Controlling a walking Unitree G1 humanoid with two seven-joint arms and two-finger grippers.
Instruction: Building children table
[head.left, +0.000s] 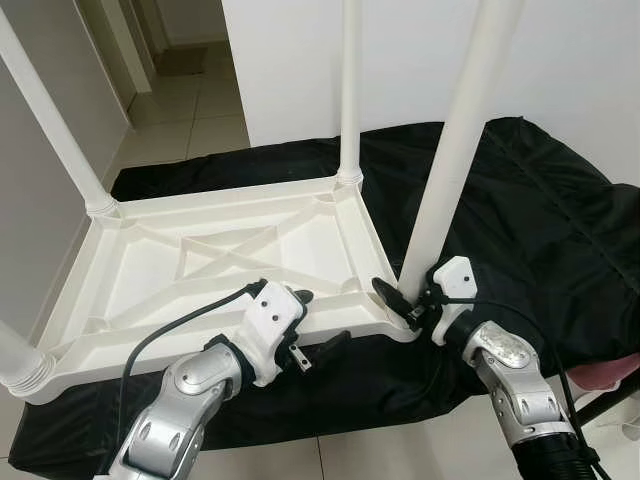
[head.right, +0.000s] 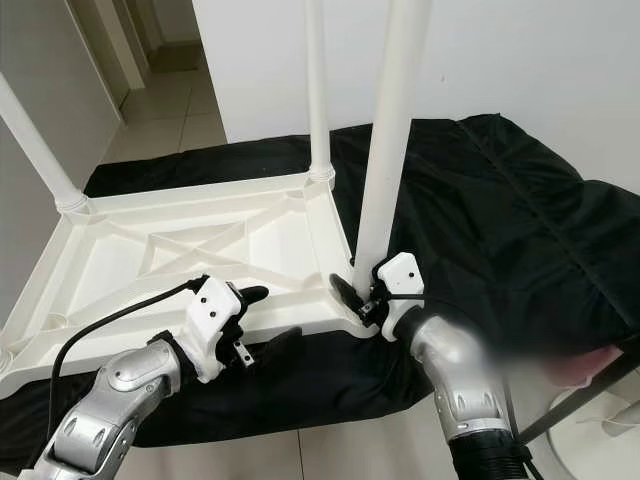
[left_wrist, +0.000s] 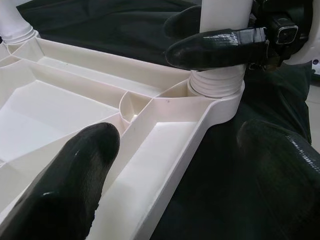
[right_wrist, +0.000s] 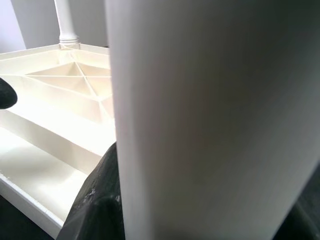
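Your right gripper (head.left: 408, 298) pinches the near table leg (head.left: 452, 160) just above its socket; your left gripper (head.left: 318, 330), fingers spread, straddles the upturned tabletop's (head.left: 200, 262) near rim.

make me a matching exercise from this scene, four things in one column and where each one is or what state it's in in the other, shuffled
Things:
1. right end effector
2. left end effector
3. upturned white tabletop
4. black cloth

Places or states:
A. spread out under the table parts
B. closed around the base of the near-right table leg
C. lying underside up, ribs showing
D. open astride the tabletop's near rim

Pairs: 1-B, 2-D, 3-C, 4-A
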